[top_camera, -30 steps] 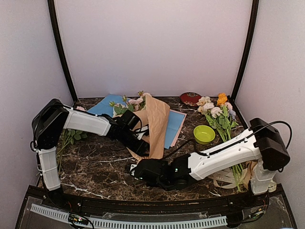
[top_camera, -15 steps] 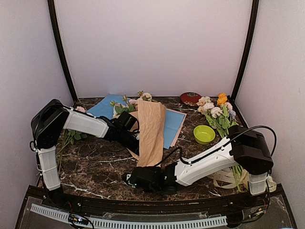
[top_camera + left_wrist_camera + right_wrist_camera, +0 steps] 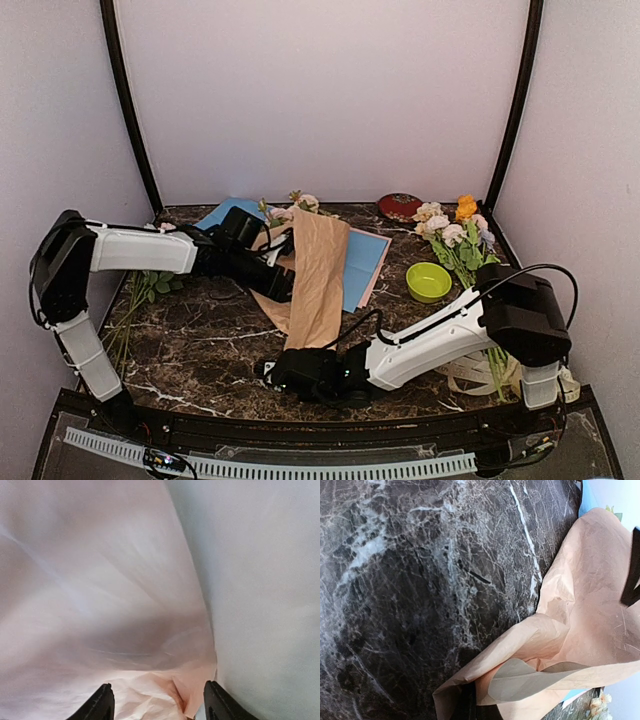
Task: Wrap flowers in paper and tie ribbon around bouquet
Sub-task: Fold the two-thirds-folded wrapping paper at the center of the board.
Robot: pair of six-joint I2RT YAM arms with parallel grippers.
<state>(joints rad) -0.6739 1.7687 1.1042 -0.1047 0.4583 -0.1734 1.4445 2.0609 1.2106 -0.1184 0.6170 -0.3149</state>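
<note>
Tan paper (image 3: pixel 318 270): draped lengthwise over the dark marble worktop (image 3: pixel 200 350), far end resting on the light blue sheet (image 3: pixel 368 262), near end narrowing toward the front edge. Creased and folded over on itself, with the paler underside showing at the near corner in the right wrist view.

Flowers (image 3: pixel 298 204): pink-cream blooms and green leaves poking out beyond the far end of the paper, stems hidden beneath it.

Left claw (image 3: pixel 157 706): reaching in from the left against the paper's left edge, roughly halfway along. Fingers (image 3: pixel 101 706) spread apart, clamping nothing. Crumpled fold of paper just ahead of them, blue sheet off to the right.

Right claw (image 3: pixel 272 368): low on the worktop at the paper's near end, closed tight, pinching the near corner of the paper. Its own fingers almost hidden at the bottom of the wrist view.

Ribbon (image 3: pixel 468 378): cream loops at the right of the worktop, partly under the right arm, well apart from the paper.

Also on the right: green bowl (image 3: pixel 428 281), and just behind it a bunch with an orange bloom (image 3: pixel 455 232).
</note>
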